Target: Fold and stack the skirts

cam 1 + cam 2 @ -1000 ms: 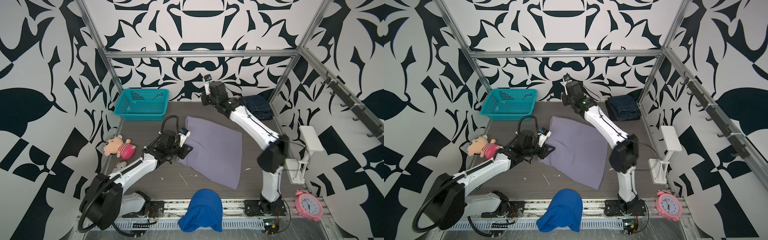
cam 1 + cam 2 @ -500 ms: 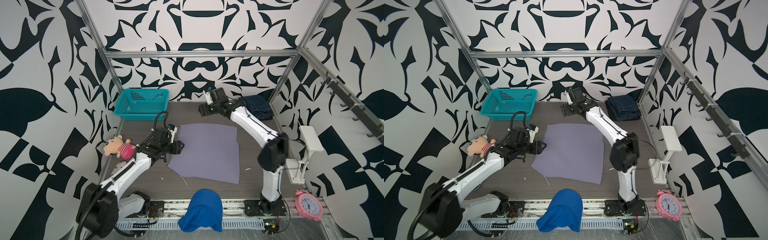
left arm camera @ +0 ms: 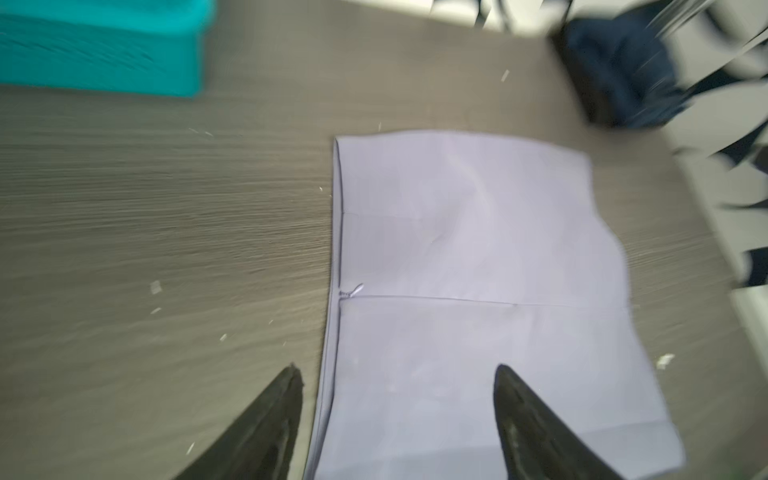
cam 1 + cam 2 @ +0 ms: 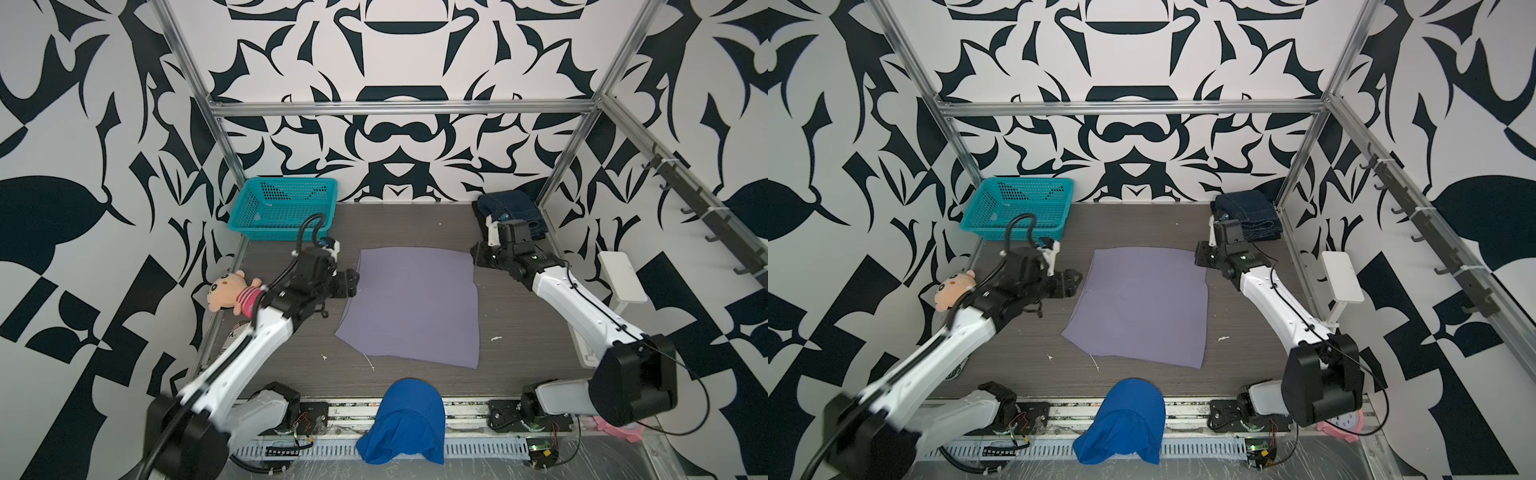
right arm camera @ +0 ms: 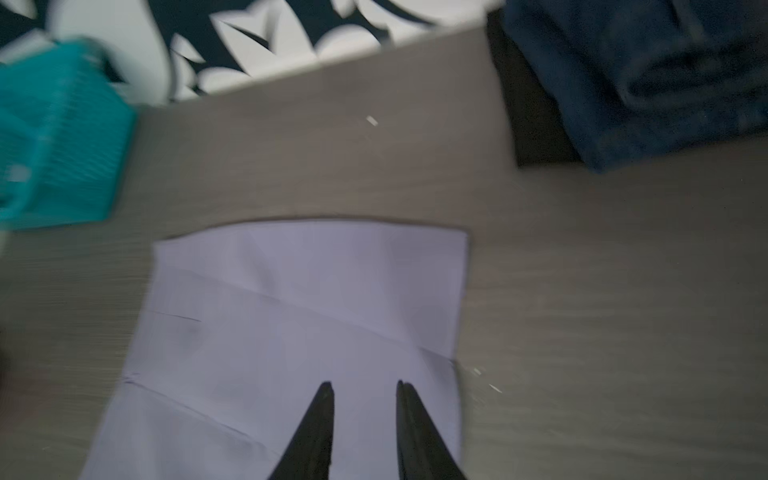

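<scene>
The lavender-grey skirt (image 4: pixel 411 307) (image 4: pixel 1142 307) lies spread flat in the middle of the grey wood-grain tabletop (image 4: pixel 415 224). It is a smooth, matte, roughly four-sided sheet whose near left corner flares outward. The left wrist view, though blurred, adds what the top views barely show: a narrow turned band along one edge of the skirt (image 3: pixel 478 249), a straight seam crossing it, and a small zip pull (image 3: pixel 352 291) where the seam meets that band. The right wrist view shows soft diagonal creases in the fabric (image 5: pixel 299 324).

The denim skirt (image 4: pixel 515 208) (image 4: pixel 1250 212) sits folded in the far right corner, thick and dark blue with pale stitching. The right wrist view shows the black skirt (image 5: pixel 536 124) as a flat dark layer under the denim (image 5: pixel 665 75).

The left end effector (image 4: pixel 351 282) (image 3: pixel 397 370) is just beside the lavender skirt's left edge. Its jaws are spread wide with nothing between them, one finger over bare tabletop and one over fabric. The right end effector (image 4: pixel 477 257) (image 5: pixel 365 384) is at the skirt's far right corner. Its jaws stand a narrow gap apart over the cloth and grip nothing.

A teal plastic lattice basket (image 4: pixel 286 208) stands at the far left. A plush toy (image 4: pixel 232 291) lies at the left rim, and a bright blue mesh cloth (image 4: pixel 401 424) drapes over the near edge.
</scene>
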Controlling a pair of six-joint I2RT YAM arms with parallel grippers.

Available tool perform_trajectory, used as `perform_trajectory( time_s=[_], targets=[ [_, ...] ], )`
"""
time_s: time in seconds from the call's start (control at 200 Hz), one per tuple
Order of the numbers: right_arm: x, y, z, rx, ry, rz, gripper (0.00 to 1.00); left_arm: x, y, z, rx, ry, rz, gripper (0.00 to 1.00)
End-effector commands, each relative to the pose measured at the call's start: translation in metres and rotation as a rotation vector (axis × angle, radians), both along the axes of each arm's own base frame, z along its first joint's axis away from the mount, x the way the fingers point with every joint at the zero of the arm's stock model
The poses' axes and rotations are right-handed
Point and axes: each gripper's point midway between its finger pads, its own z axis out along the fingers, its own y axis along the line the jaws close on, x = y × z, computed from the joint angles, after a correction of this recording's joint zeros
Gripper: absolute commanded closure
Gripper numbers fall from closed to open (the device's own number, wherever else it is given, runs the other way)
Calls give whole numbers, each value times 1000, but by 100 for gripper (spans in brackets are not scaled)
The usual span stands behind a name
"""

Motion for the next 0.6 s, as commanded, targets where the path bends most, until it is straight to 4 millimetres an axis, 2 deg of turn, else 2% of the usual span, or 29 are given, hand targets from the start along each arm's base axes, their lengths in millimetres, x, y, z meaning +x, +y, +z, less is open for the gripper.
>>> perform_trajectory(
  time_s=[0.0, 0.06, 0.13, 0.145, 0.175, 0.215, 0.3, 0.36, 0.395, 0.485, 0.595],
  targets=[
    [-12, -2, 3, 108, 25, -20, 55, 2, -13, -40, 44, 144, -61, 22],
    [-20, -11, -15, 103, 70, -40, 49, 7, -8, -59, 56, 148, -31, 16],
    [-23, -14, -35, 99, 96, -33, 50, 11, -9, -77, 54, 145, -34, 19],
    [-22, -14, -38, 100, 99, -30, 51, 13, -10, -79, 56, 144, -36, 21],
    [-21, -12, -45, 105, 113, -20, 63, 17, -10, -83, 59, 146, -34, 26],
    [-19, -11, -54, 99, 141, -15, 73, 22, -14, -85, 61, 147, -41, 27],
    [-11, -11, -75, 76, 203, -11, 84, 39, -28, -85, 39, 140, -74, 29],
    [-5, -10, -87, 55, 241, -2, 87, 51, -38, -87, 14, 137, -89, 37],
    [-1, -7, -91, 40, 248, 9, 88, 57, -44, -90, 3, 145, -99, 43],
    [9, 11, -96, 0, 264, 64, 91, 66, -57, -102, -25, 187, -117, 47],
    [19, 32, -108, 4, 290, 103, 93, 72, -61, -115, -39, 205, -107, 48]
  ],
)
